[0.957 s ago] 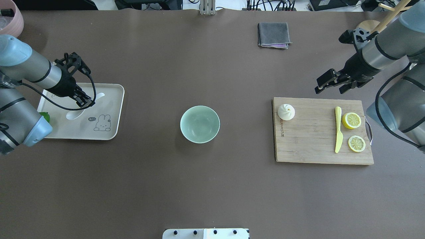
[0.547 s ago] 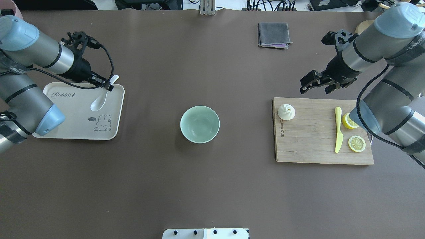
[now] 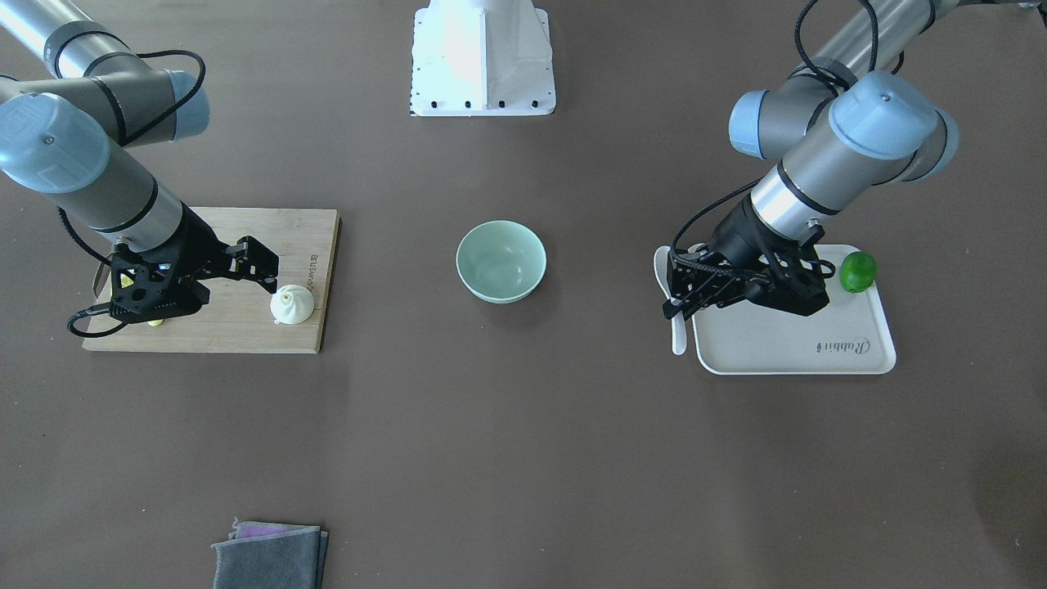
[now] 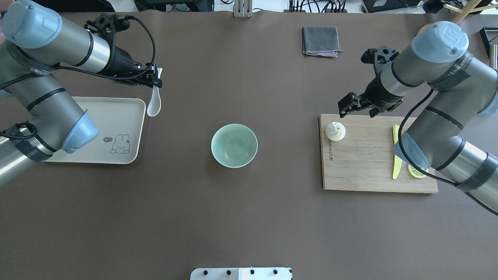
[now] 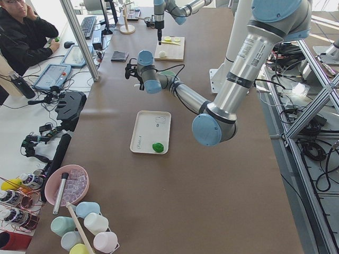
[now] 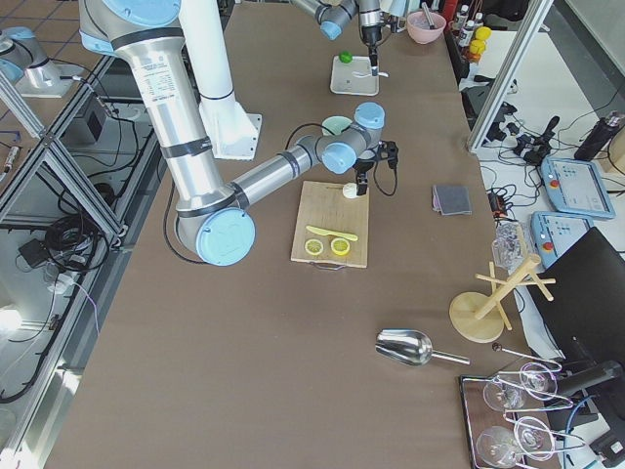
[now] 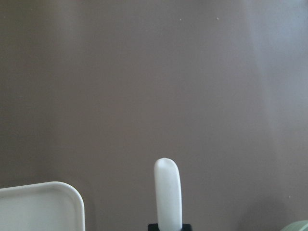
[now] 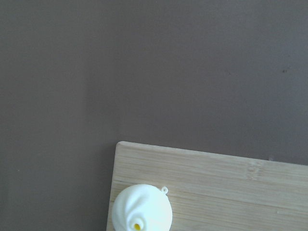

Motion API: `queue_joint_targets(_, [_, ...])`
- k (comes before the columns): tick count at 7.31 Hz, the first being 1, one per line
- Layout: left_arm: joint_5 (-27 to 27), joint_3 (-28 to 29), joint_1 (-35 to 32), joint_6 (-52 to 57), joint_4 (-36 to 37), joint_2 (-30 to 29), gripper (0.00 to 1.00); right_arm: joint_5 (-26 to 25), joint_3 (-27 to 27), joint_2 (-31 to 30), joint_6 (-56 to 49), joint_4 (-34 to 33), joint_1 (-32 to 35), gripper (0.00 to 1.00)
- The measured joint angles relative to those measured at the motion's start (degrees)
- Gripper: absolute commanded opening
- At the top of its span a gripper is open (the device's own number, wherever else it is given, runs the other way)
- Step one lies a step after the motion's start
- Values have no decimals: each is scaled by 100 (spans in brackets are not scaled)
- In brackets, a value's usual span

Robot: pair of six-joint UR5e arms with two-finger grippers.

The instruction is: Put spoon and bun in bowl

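My left gripper (image 4: pixel 155 79) is shut on the white spoon (image 4: pixel 153 104) and holds it in the air just past the tray's right edge, left of the bowl. The spoon also shows in the front view (image 3: pixel 664 270) and the left wrist view (image 7: pixel 167 192). The mint-green bowl (image 4: pixel 234 145) stands empty at mid-table. The white bun (image 4: pixel 335 131) sits on the far-left corner of the wooden cutting board (image 4: pixel 365 167). My right gripper (image 4: pixel 356 111) is open, just beyond and right of the bun, apart from it. The right wrist view shows the bun (image 8: pixel 143 209) at its bottom edge.
A beige tray (image 4: pixel 116 116) lies at the left with a green lime (image 3: pixel 857 272) on it. A yellow knife (image 4: pixel 396 165) and a lemon half (image 4: pixel 416 172) lie on the board. A folded grey cloth (image 4: pixel 321 41) lies at the far side.
My left gripper took the spoon off the tray, lifted it and carried it right, past the tray's edge. My right arm moved left to the bun's end of the board.
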Motion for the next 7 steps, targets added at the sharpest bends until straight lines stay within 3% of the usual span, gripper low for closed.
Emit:
queue_joint_targets(1, [201,-11,168,-255,-6,-128,0,-207,-18,14,151,-1,-214,100])
queue_joint_targets(3, [495,-46,430,-516,-3,-278,0,-479,-122,21,249,6,-527,84])
queue_joint_targets(4, [595,-55,530,-562,4,-332,0,-575,-211,28,261,65,-612,58])
queue_joint_targets(5, [684,-54,613,-580,10,-367,0,-619,-341,46,266,164,-646,8])
queue_joint_targets(6, [736,-48,668,-581,12,-381,0,-635,-450,84,289,234,-658,0])
queue_joint_targets(7, [787,-44,706,-580,13,-387,0,-641,-501,143,338,263,-661,0])
